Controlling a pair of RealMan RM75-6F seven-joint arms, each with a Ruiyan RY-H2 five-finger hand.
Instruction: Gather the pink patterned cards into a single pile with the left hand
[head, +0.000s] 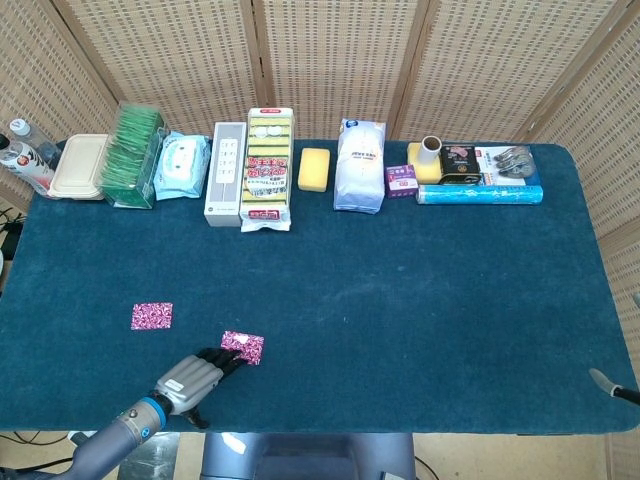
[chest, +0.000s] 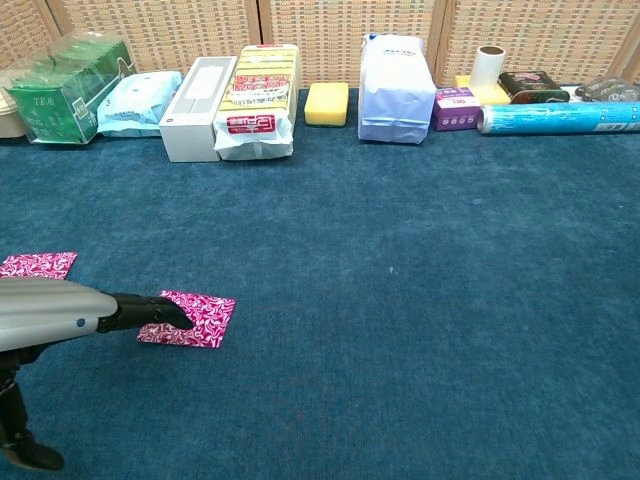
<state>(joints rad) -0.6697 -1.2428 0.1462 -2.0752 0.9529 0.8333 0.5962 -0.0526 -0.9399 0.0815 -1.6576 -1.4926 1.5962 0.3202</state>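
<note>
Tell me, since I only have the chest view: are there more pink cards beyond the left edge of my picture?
Observer: No. The head view shows the whole table with just two pink cards: the left card lying alone, and the right card at the fingertips of the left robot hand.
Operator: What stands left of the green tea box?
Observer: A beige lidded container, then bottles at the table's corner.
</note>
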